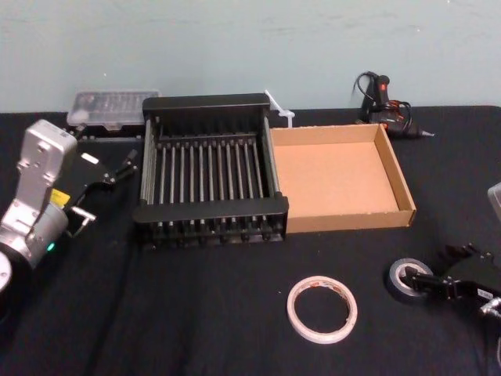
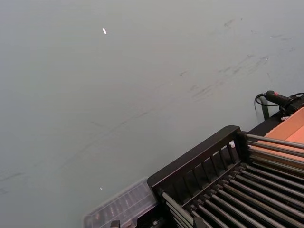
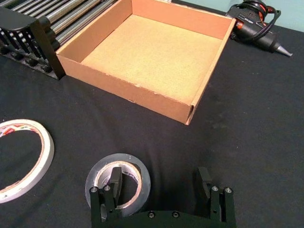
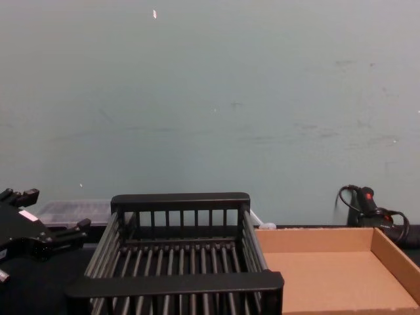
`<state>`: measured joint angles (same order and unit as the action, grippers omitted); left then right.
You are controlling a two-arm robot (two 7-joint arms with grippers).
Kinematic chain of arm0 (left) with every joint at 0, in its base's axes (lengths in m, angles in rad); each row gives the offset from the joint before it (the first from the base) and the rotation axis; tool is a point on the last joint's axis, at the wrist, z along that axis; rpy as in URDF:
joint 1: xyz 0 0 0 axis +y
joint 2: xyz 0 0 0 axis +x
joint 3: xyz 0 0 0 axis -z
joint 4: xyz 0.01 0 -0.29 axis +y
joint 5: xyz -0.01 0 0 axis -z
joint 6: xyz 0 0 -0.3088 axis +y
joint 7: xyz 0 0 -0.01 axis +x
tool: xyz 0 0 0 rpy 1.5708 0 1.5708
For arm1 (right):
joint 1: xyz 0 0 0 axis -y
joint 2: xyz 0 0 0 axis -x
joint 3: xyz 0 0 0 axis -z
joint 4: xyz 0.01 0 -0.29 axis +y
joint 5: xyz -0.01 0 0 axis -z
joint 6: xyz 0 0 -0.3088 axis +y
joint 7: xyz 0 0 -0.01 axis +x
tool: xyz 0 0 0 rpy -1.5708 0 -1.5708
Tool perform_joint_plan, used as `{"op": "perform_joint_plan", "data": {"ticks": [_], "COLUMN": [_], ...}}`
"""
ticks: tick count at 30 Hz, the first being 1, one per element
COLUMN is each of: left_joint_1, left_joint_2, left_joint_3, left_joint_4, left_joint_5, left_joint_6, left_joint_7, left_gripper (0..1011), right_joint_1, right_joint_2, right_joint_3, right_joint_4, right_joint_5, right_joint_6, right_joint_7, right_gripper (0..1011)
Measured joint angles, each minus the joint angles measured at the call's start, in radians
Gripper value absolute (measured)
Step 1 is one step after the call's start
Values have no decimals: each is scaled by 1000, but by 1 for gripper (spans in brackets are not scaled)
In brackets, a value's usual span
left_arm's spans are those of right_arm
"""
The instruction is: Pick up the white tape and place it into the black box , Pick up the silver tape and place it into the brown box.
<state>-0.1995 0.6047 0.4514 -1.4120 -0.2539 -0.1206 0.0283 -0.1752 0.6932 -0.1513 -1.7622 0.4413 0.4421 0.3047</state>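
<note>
right claw [image 3: 159, 175] spread, 1 finger in glossy silver tape [image 3: 118, 158] core | left claw [image 1: 109, 188] spread beside slatted black box [image 1: 211, 209]

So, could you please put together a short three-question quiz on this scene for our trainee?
1. True or false: the white tape and the silver tape both lie on the table, outside the boxes.
2. Fill in: seen from the head, the black box stands between the left gripper and the ___ box.
3. Pick one: the right gripper is open. Where is one of its fingers?
A. in the silver tape's centre hole
B. inside the white tape's ring
C. on the black box's rim

Key: 1 true. 2 brown; the brown box adjoins the black box on the robot's right. 3 A; the other finger is outside the roll.
</note>
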Motion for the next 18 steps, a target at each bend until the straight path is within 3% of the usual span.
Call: {"op": "perform_joint_plan", "data": {"ticks": [18], "left_joint_1": [0], "left_joint_2": [0], "left_joint_3": [0], "left_joint_4": [0], "left_joint_5": [0], "left_joint_6": [0], "left_joint_7": [0], "left_gripper": [1001], "right_joint_1": [3], "right_joint_2": [-3], "right_joint_3": [1], "right_joint_4": [4], "right_joint_5": [-4], "right_joint_6": [6], "right_joint_7": [7], "right_gripper": [1002]}}
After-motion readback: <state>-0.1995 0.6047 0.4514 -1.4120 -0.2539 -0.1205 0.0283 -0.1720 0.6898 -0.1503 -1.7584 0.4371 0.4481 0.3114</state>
